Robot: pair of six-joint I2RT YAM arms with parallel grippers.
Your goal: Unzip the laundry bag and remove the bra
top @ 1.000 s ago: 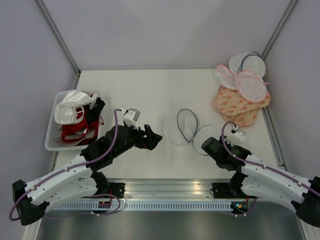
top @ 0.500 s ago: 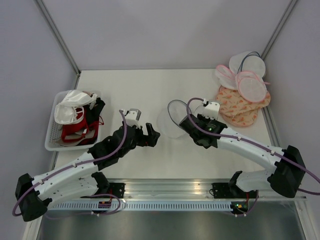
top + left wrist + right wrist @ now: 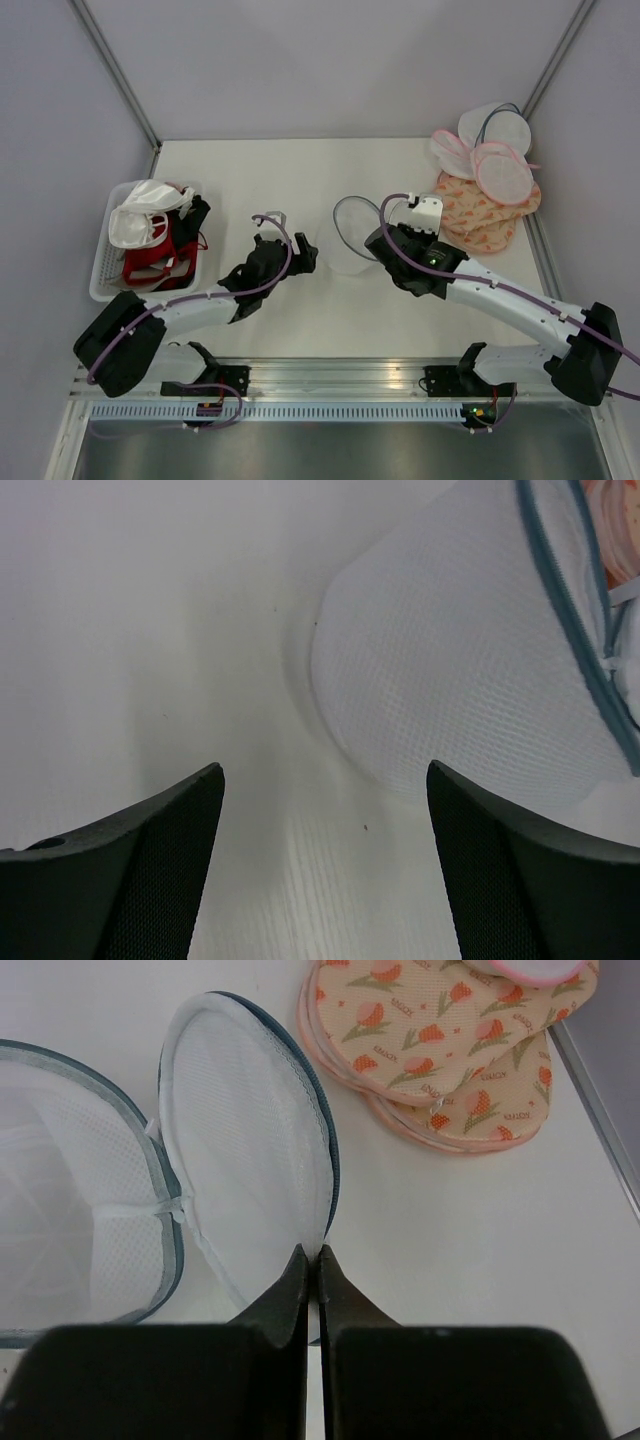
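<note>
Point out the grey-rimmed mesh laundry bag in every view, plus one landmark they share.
Top view: laundry bag at the centre of the table.
Left wrist: bag upper right, ahead of the open left pincer.
Right wrist: bag left and centre, flap edge nipped in the shut right pincer.
Shared landmark: the peach patterned bags, top right in all three.

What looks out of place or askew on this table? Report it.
Only the laundry bag: it gapes open mid-table, one half propped up because the shut right tool pinches its grey rim. Nothing looks spilled or torn.
</note>
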